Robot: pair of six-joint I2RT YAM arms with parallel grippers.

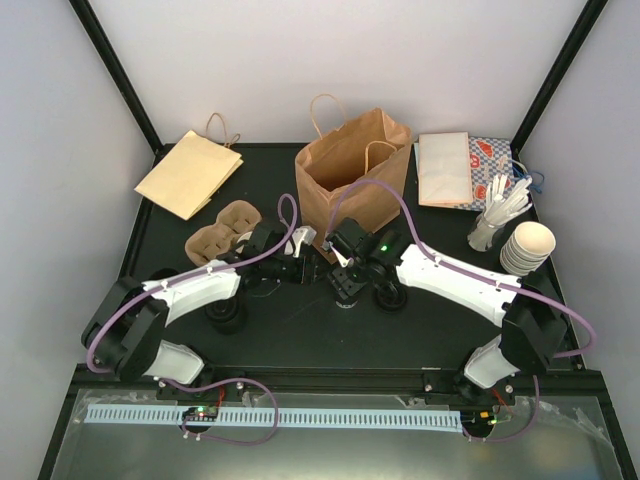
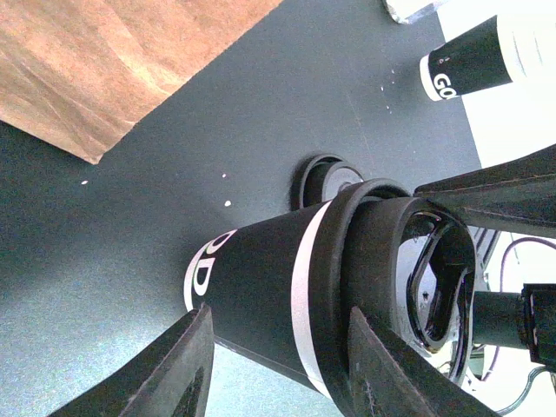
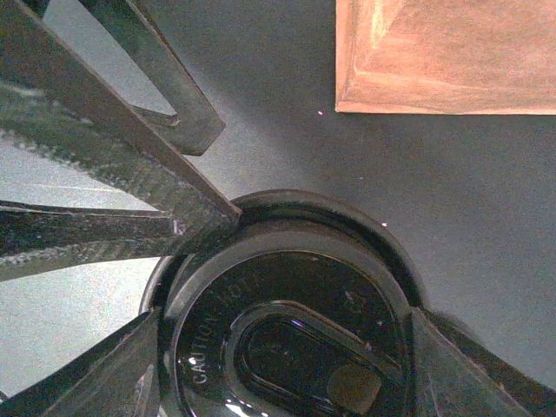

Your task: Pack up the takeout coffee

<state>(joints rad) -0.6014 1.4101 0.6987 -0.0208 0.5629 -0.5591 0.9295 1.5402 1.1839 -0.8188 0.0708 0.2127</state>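
Observation:
The takeout coffee shows as a black cup (image 2: 261,295) with a white band, white lettering and a black lid (image 3: 295,347), not a white one. It stands on the black table in front of the open brown paper bag (image 1: 350,170). My right gripper (image 3: 285,321) reaches down over it, one finger on each side of the lid, shut on it. My left gripper (image 2: 278,317) is open beside the cup, both fingertips near the lid. In the top view both grippers, left (image 1: 312,268) and right (image 1: 345,288), meet there and hide the cup.
A brown moulded carrier (image 1: 222,235) lies left of the bag, a flat paper bag (image 1: 188,172) at the back left. At the right are napkins (image 1: 445,168), a cup of white cutlery (image 1: 495,215) and a stack of cups (image 1: 525,248).

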